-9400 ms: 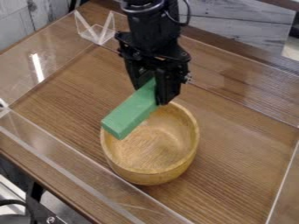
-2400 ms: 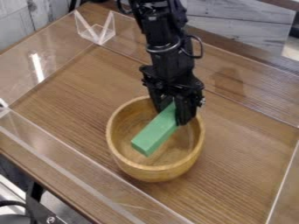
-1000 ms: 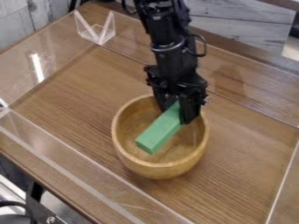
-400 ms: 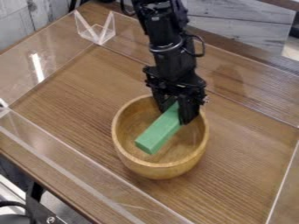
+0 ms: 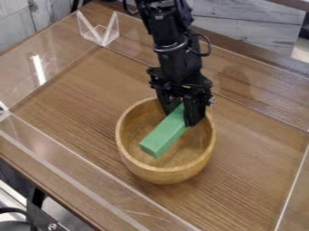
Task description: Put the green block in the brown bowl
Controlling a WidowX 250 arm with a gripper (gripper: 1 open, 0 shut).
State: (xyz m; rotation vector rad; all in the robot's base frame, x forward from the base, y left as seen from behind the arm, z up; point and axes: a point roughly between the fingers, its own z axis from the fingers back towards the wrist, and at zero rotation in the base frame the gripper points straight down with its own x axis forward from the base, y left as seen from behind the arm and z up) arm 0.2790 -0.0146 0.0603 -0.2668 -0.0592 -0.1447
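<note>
The black claw (image 5: 185, 112), clamped on the flat bright-green rectangular block (image 5: 164, 136), holds it slanting down-left into the round light-brown wooden bowl (image 5: 130, 156).

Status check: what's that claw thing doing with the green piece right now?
Tool shut on green block. Block tilted inside brown bowl, lower end down. Nothing in the way.

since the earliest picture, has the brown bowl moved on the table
Yes. The brown bowl has slid toward the right of the view and slightly farther from the camera, judged against the clear stand at the back.
</note>
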